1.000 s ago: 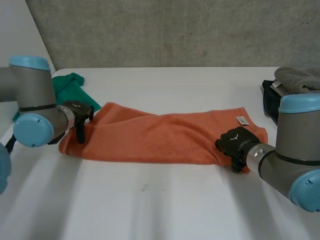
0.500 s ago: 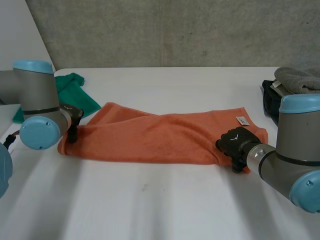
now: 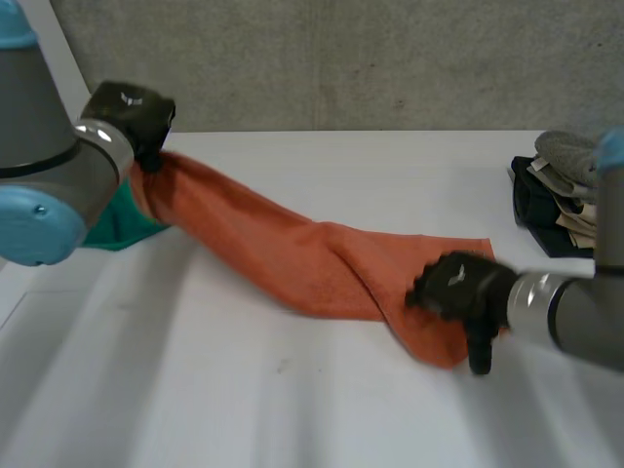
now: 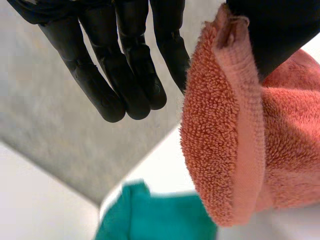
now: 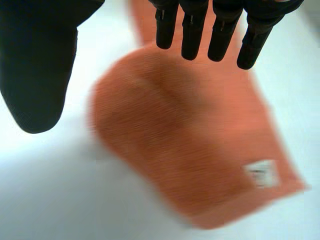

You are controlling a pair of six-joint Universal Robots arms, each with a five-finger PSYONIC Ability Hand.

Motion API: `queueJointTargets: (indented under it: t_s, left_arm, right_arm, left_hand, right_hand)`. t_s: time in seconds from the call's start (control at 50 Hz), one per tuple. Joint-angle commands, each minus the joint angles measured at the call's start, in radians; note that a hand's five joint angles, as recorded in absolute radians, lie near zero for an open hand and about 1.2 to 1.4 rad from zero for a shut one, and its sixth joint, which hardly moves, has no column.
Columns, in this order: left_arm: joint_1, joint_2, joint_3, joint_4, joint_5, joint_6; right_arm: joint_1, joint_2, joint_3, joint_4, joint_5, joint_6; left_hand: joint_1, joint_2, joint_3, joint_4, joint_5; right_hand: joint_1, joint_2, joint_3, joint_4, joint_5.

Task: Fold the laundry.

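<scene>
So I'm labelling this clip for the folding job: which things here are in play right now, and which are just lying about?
In play: orange towel, one end pinched and held up by the left hand; right hand, open over the other end.
Lying about: green cloth near the raised end; pile of grey and beige cloths at the table edge.

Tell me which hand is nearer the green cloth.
Left. The left hand, pinching the towel's end, hangs just above the green cloth; the right hand is at the towel's other end, far across the table.
</scene>
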Motion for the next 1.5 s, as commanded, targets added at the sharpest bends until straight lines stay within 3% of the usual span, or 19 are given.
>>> queueJointTargets:
  t_s: [0.02, 0.18, 0.38, 0.42, 0.5, 0.52, 0.68, 0.76, 0.9, 1.06, 1.22, 1.36, 1.5]
  left_arm:
    - [-0.039, 0.205, -0.127, 0.115, 0.110, -0.001]
    - [-0.081, 0.431, -0.278, 0.244, 0.190, 0.004]
    - [-0.079, 0.621, -0.476, 0.452, 0.339, -0.006]
    - [-0.076, 0.634, -0.493, 0.472, 0.338, -0.010]
    - [-0.056, 0.635, -0.514, 0.488, 0.328, -0.022]
    - [-0.043, 0.628, -0.516, 0.489, 0.327, -0.029]
    - [0.057, 0.502, -0.435, 0.517, 0.321, -0.058]
    - [0.076, 0.401, -0.321, 0.535, 0.266, -0.055]
    - [0.089, 0.263, -0.131, 0.526, 0.123, -0.068]
    - [0.097, 0.203, -0.196, 0.489, 0.126, -0.078]
    - [0.138, 0.154, -0.397, 0.544, 0.138, -0.069]
    - [0.163, 0.077, -0.502, 0.623, 0.187, -0.029]
    - [0.169, 0.056, -0.525, 0.630, 0.201, 0.017]
  right_arm:
    - [-0.027, 0.031, -0.282, -0.062, 0.047, 0.278]
    - [0.019, 0.304, -0.596, -0.097, 0.039, 0.318]
    - [0.079, 0.687, -0.913, -0.053, -0.061, 0.312]
    - [0.085, 0.727, -0.945, -0.053, -0.050, 0.310]
    - [0.082, 0.793, -1.022, -0.065, -0.017, 0.306]
    - [0.077, 0.802, -1.051, -0.082, 0.012, 0.310]
    - [0.039, 0.666, -1.111, -0.276, 0.256, 0.315]
    - [0.017, 0.525, -1.077, -0.439, 0.307, 0.291]
    - [-0.012, 0.252, -0.852, -0.510, 0.287, 0.290]
    - [-0.036, 0.036, -0.420, -0.519, 0.211, 0.292]
    - [-0.038, 0.061, -0.062, -0.562, 0.128, 0.283]
    - [-0.033, 0.212, -0.034, -0.608, 0.129, 0.271]
    - [-0.043, 0.263, -0.112, -0.486, 0.177, 0.336]
  left_hand:
    - [0.234, 0.204, 0.212, 0.202, 0.230]
    - [0.234, 0.204, 0.212, 0.202, 0.230]
    - [0.234, 0.204, 0.212, 0.202, 0.230]
    - [0.234, 0.204, 0.212, 0.202, 0.230]
    - [0.234, 0.204, 0.212, 0.202, 0.230]
    - [0.234, 0.204, 0.212, 0.202, 0.230]
    - [0.234, 0.204, 0.212, 0.202, 0.230]
    - [0.234, 0.204, 0.212, 0.202, 0.230]
    - [0.234, 0.204, 0.212, 0.202, 0.230]
    - [0.234, 0.204, 0.212, 0.202, 0.230]
    - [0.234, 0.204, 0.212, 0.202, 0.230]
    - [0.234, 0.204, 0.212, 0.202, 0.230]
    - [0.234, 0.204, 0.212, 0.202, 0.230]
  right_hand:
    - [-0.137, -0.135, -0.116, -0.120, -0.096]
    - [-0.137, -0.135, -0.116, -0.120, -0.096]
    - [-0.120, -0.118, -0.098, -0.103, -0.079]
    - [0.021, 0.023, 0.042, 0.038, 0.062]
    - [1.082, 1.084, 1.104, 1.099, 1.123]
    - [1.085, 1.087, 1.106, 1.102, 1.126]
    - [1.085, 1.087, 1.106, 1.102, 1.126]
    - [1.085, 1.087, 1.106, 1.102, 1.126]
    - [1.085, 1.087, 1.106, 1.102, 1.126]
    - [1.085, 1.087, 1.106, 1.102, 1.126]
    - [1.085, 1.087, 1.106, 1.102, 1.126]
    - [1.085, 1.087, 1.106, 1.102, 1.126]
    - [0.301, 0.303, 0.323, 0.318, 0.342]
